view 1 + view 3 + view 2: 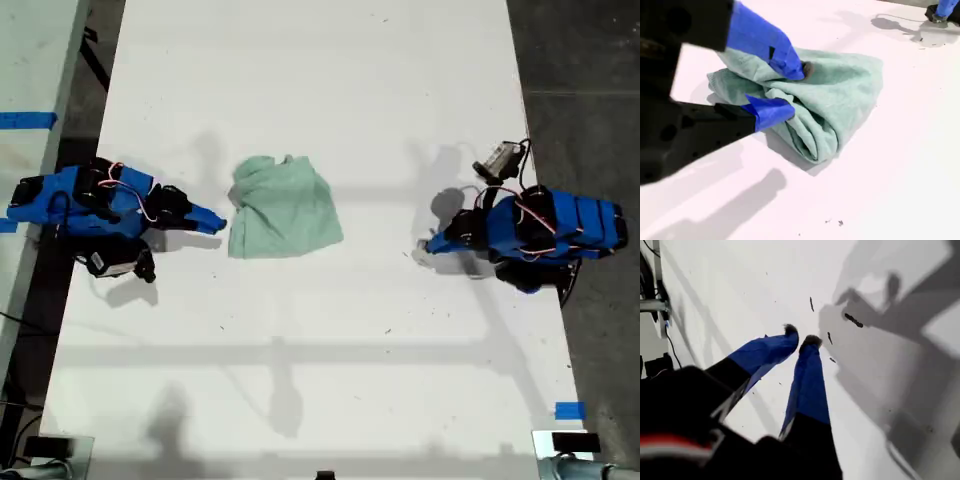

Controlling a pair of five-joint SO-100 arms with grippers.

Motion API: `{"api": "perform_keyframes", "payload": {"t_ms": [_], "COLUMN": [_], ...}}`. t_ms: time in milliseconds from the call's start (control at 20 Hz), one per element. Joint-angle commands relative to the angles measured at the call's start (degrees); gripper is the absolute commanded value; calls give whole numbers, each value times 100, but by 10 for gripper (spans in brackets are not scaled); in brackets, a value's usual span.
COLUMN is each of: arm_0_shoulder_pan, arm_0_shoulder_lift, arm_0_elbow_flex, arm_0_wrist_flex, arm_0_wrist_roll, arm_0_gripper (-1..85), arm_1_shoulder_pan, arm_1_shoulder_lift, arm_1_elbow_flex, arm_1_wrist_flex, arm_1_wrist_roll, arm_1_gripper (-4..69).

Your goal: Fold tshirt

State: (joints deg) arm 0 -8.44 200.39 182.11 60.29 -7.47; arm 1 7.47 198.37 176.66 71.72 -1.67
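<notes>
One tshirt (pixel 284 208) lies on one white surface (pixel 320 80). Two blue arms: my first gripper (pixel 427 246) and my second gripper (pixel 218 222). Three blue tape pieces show: two beyond the surface's edge, one near its corner.

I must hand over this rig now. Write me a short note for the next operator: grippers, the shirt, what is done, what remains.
My first gripper: jaws nearly closed on nothing, over bare table, at the exterior view's right, well apart from the cloth.
My second gripper: open, at the exterior view's left, jaws around the near edge of the tshirt; not clamped.
Tshirt: a compact, bunched bundle near the table's middle, a little toward the exterior view's left.
Done: it is gathered into a small packet, with uneven folds.
Left: probably tidy or finish the fold, then withdraw my second gripper.
</notes>
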Motion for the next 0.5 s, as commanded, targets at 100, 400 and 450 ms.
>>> {"api": "perform_keyframes", "payload": {"t_ms": [100,400,450], "arm_0_shoulder_pan": [387,387,387], "arm_0_shoulder_lift": [562,562,562], "arm_0_elbow_flex": [70,70,70], "arm_0_wrist_flex": [9,9,9], "arm_0_wrist_roll": [114,114,114], "arm_0_gripper": [115,115,115], "arm_1_shoulder_pan": [-53,-53,-53], "arm_1_shoulder_lift": [97,97,97], "arm_1_elbow_flex": [-62,-62,-62], "arm_1_wrist_flex": [9,9,9], "arm_1_wrist_roll": [-4280,-4280,-4280], "arm_1_gripper": [62,61,61]}}
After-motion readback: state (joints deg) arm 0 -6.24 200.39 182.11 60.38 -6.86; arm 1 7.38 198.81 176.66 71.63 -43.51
